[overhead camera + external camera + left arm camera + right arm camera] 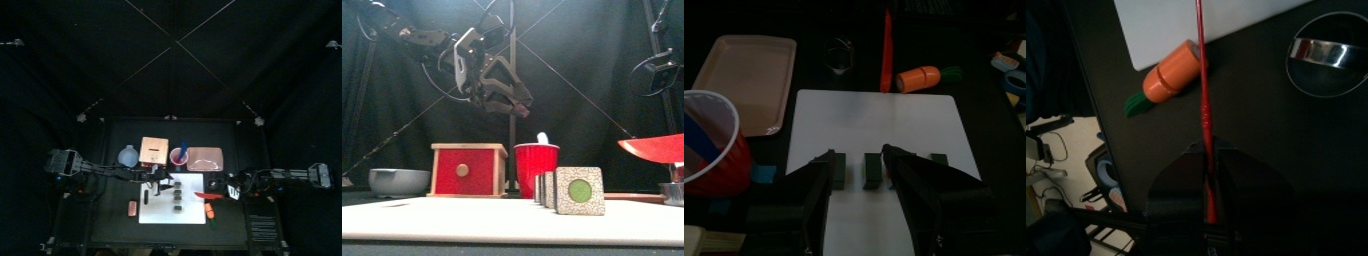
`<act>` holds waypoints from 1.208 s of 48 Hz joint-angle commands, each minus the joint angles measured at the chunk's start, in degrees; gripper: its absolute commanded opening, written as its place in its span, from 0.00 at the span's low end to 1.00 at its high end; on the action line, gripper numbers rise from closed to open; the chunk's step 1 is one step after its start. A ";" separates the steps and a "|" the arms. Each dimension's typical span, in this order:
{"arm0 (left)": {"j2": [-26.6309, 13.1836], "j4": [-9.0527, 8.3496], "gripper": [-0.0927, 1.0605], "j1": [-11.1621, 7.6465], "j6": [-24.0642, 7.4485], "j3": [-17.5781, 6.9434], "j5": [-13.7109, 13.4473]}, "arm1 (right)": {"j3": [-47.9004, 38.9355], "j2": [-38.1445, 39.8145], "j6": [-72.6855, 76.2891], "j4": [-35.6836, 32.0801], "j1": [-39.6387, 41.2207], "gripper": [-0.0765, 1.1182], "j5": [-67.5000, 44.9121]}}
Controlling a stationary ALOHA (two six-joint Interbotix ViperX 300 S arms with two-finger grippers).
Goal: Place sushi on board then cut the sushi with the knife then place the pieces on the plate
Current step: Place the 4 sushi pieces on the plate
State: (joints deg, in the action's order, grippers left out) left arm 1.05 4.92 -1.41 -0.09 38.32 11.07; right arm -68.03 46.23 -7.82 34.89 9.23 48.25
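Note:
The sushi roll (576, 190) stands on the white board (187, 212) as several dark green blocks (874, 168) side by side. My left gripper (861, 165) hovers open above them, its jaws either side of the middle blocks, well clear of them in the front view (500, 95). My right gripper (1207, 190) is shut on the red knife (1201, 100), a thin red edge pointing toward the board's right side (207, 196). The pink tray (205, 157) lies behind the board, bare.
An orange toy carrot (1170, 72) lies by the board's right edge. The metal cutter (1331, 52) sits further right. Behind the board stand the wooden box (469, 170), red cup (536, 170) and blue-grey bowl (398, 181). A small orange toy (132, 208) lies left of the board.

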 commanded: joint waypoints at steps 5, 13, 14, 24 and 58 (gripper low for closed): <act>0.79 0.00 0.77 0.35 0.00 -0.44 0.53 | -0.09 -0.88 2.02 -0.97 1.05 0.37 0.88; 0.70 0.00 0.77 0.44 0.00 -0.09 0.53 | -0.18 -0.62 8.88 -5.89 0.88 0.52 1.23; 0.62 0.00 0.77 0.44 0.00 -0.09 0.62 | -0.09 -0.53 9.58 -6.42 0.79 0.54 1.23; 0.62 0.00 0.77 0.44 0.00 0.44 0.53 | 0.70 0.18 15.21 -10.37 -0.70 0.71 1.32; 3.16 0.00 0.77 1.05 0.00 5.71 3.08 | 20.30 -8.70 15.47 -30.76 -0.70 0.73 -12.66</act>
State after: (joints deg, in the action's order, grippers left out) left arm 2.64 4.83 -0.79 -0.18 44.12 13.01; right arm -50.10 40.08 7.65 6.68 8.44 38.76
